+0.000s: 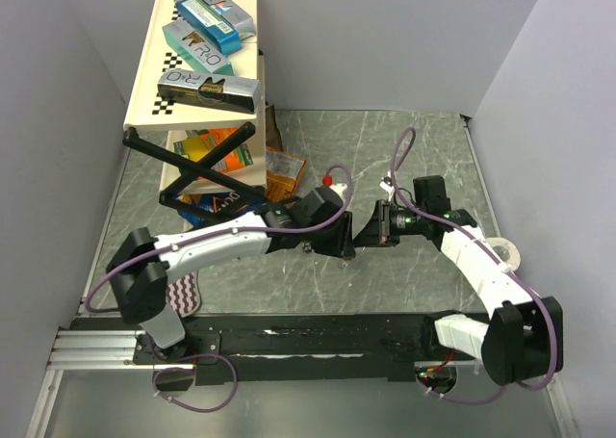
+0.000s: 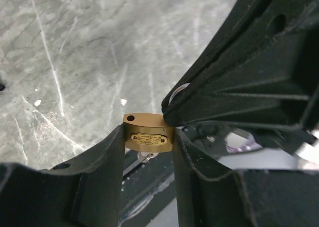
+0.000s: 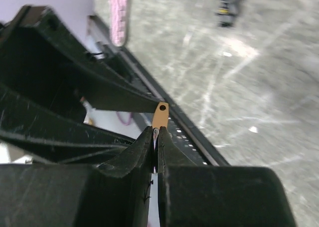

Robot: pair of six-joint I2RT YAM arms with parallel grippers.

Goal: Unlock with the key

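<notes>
My left gripper (image 2: 148, 139) is shut on a small brass padlock (image 2: 148, 137) and holds it above the marble tabletop. A small silvery key (image 2: 145, 156) hangs from the padlock's underside. The padlock's top face shows an empty shackle hole at its left end. My right gripper (image 3: 156, 133) is shut on a thin silver piece at the other end of the padlock's top (image 3: 160, 116), apparently the shackle (image 2: 177, 93). In the top view the two grippers, left (image 1: 339, 238) and right (image 1: 371, 228), meet tip to tip at mid-table and hide the padlock.
A tilted shelf rack (image 1: 192, 63) with boxes stands back left, with snack packets (image 1: 279, 173) under it. A tape roll (image 1: 505, 253) lies at the right edge and a pink-white cloth (image 1: 185, 294) near left. A black rail (image 1: 308, 337) runs along the near edge.
</notes>
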